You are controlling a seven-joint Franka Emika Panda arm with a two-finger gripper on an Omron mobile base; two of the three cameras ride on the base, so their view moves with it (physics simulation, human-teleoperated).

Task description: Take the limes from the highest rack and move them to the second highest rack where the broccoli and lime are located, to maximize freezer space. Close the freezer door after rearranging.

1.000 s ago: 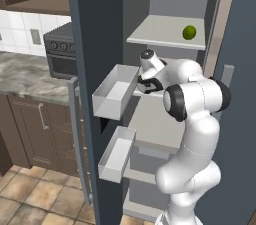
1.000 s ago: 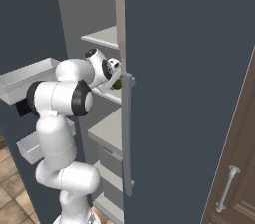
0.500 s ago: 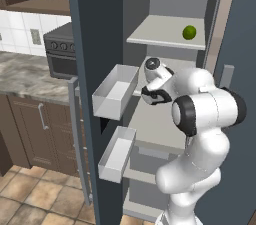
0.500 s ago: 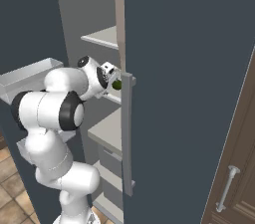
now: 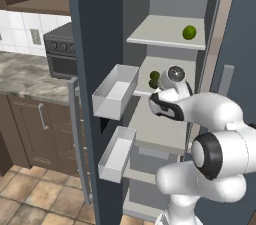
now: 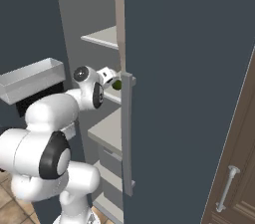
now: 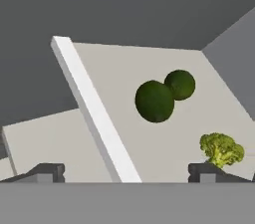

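Since a second ago the arm has pulled its hand back from the second highest rack (image 5: 165,69) and the jaws, then nearly closed, now stand wide apart and hold nothing; the gripper (image 7: 127,170) faces that rack from in front of its near edge.

Two limes (image 7: 155,101) lie on the second highest rack, touching each other, one (image 7: 180,84) just behind and to the right of the other in the hand view. One broccoli (image 7: 221,149) sits on the same rack, nearer than the pair and apart from them, just above the right fingertip (image 7: 211,170) in the hand view. In the left base view the two limes (image 5: 154,79) show as a dark green pair just left of the hand.

One lime (image 5: 189,32) lies alone on the highest rack (image 5: 167,34), toward its right side. That makes three limes and one broccoli.

Two white door bins (image 5: 116,91) hang on the open freezer door (image 5: 97,44), one above the other.
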